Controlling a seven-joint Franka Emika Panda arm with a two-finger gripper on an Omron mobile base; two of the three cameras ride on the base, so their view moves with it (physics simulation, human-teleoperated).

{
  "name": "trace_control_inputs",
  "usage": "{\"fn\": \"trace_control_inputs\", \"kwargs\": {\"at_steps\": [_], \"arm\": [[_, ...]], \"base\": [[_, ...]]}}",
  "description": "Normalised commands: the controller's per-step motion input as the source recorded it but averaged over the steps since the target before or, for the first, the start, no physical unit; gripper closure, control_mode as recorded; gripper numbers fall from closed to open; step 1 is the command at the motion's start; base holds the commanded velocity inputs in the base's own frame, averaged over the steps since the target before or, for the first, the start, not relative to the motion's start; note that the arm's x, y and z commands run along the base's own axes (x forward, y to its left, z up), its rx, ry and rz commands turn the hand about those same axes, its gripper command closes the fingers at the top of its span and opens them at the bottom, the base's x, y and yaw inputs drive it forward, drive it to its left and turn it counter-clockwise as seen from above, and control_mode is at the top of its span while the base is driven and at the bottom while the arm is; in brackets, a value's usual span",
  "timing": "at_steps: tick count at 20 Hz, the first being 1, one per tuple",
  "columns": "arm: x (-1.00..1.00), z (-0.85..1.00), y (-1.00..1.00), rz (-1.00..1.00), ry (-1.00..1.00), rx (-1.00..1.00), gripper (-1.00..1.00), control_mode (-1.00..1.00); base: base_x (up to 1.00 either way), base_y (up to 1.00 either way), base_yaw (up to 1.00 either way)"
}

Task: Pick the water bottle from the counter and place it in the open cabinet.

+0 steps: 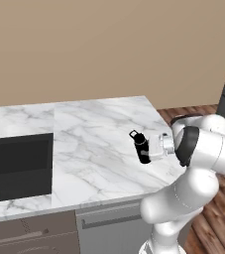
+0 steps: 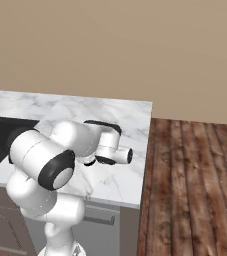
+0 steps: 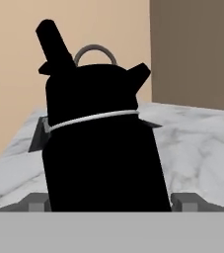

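Sink [image 1: 19,166]: sitting dark at far left of the counter [image 1: 94,129]. Water bottle [image 1: 141,147]: tilting above the marble near the right end, apparently lifted clear, cap with loop up-left. Gripper [image 1: 152,150]: reaching in sideways from the right, fingers clenching the water bottle's lower body, tips [image 3: 188,201] flanking the black body in the hand view. Step in hand, by judgement: carrying after pickup. Next move calling for raising toward the open cabinet, keeping the grasp firm.
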Motion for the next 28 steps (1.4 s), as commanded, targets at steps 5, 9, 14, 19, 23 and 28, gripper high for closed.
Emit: {"fn": "trace_control_inputs", "kwargs": {"at_steps": [5, 9, 14, 19, 23, 28], "arm": [[-0.21, 0.60, 0.00, 0.00, -0.13, 0.01, 1.00, -1.00], [-0.27, 0.63, 0.00, 0.00, -0.18, 0.02, 1.00, -1.00], [-0.28, 0.47, 0.00, 0.00, -0.18, 0.00, 1.00, -1.00], [-0.49, 0.38, 0.00, 0.00, -0.21, 0.00, 1.00, -1.00], [-0.49, 0.41, 0.00, 0.00, -0.20, 0.00, 1.00, -1.00], [-0.44, 0.34, 0.00, 0.00, -0.21, 0.00, 1.00, -1.00]], "base": [[0.00, 0.00, 0.00], [0.00, 0.00, 0.00], [0.00, 0.00, 0.00], [0.00, 0.00, 0.00], [0.00, 0.00, 0.00], [0.00, 0.00, 0.00]]}}
